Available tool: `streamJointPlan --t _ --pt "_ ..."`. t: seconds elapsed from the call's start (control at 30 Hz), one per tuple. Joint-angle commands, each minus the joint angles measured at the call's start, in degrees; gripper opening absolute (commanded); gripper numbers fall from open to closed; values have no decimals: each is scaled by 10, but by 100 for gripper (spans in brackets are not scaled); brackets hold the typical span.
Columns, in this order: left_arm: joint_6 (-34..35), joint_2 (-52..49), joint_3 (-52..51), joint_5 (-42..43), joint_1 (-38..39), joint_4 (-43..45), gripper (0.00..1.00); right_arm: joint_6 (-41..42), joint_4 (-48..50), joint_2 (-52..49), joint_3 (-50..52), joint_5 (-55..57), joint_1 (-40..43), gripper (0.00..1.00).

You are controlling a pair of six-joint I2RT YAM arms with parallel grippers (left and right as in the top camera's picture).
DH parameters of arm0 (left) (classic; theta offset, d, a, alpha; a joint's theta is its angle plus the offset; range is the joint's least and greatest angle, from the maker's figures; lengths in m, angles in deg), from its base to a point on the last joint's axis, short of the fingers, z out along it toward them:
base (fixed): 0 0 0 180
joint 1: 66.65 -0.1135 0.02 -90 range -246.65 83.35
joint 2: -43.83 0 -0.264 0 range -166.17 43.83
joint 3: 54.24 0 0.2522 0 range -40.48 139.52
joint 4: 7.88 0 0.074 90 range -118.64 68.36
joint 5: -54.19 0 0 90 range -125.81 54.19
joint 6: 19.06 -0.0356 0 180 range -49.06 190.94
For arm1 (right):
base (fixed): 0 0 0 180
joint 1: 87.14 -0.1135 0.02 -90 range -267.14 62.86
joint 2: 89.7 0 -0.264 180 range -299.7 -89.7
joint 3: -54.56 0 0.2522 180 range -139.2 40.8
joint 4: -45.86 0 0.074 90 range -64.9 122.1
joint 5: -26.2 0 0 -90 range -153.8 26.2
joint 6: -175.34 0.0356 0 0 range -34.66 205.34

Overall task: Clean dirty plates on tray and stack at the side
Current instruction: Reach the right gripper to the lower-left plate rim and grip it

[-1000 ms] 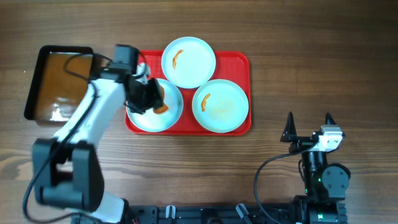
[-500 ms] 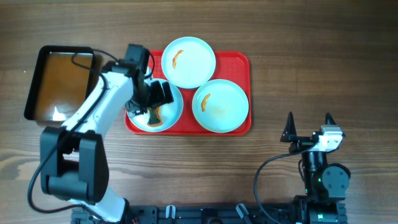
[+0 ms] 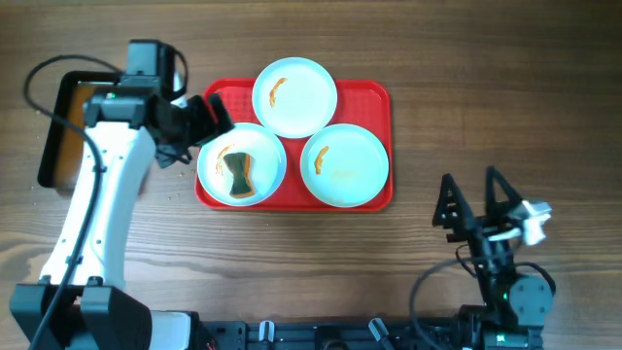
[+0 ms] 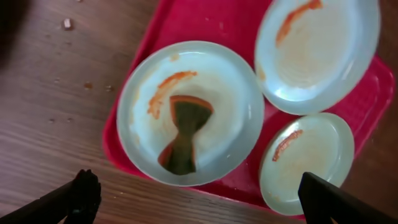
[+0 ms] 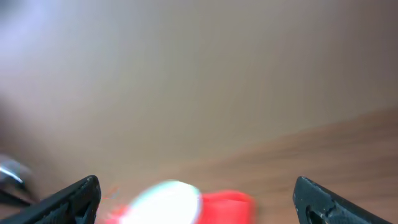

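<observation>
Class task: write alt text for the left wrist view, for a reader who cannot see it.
A white plate on a red tray holds a dark green sponge, pinched at its middle, beside an orange smear. Two more smeared plates sit to its right on the tray. The left gripper is open, its fingertips in the bottom corners.

Open and empty on both sides.
Reaches with the left arm from lower left to upper left, left gripper [image 3: 206, 119] turned rightward, jaws wide; sits folded at lower right with right gripper [image 3: 471, 199] aimed up-frame, jaws parted.
</observation>
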Motion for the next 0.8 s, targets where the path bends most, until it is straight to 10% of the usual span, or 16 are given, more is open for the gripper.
streamJointPlan --t 0.0,0.17,0.33,0.53,0.73,0.77 --pt "12 -3 1 -8 -28 -22 100 233 137 -4 -7 -82 2 100" --pt "12 -3 1 -33 -35 -32 100 103 65 -123 -179 -199 2 100" --pt "12 -3 0 -33 -35 -28 100 -160 -313 -433 -543 -399 0 100" --pt "13 -3 0 -33 -35 -31 100 -345 -767 -716 -918 -153 -106 100" --pt "17 -3 0 -33 -35 -31 100 -287 -713 -863 -968 -240 -230 100" --pt "17 -3 -1 -34 -35 -31 100 -268 -699 -892 -968 -228 -246 79"
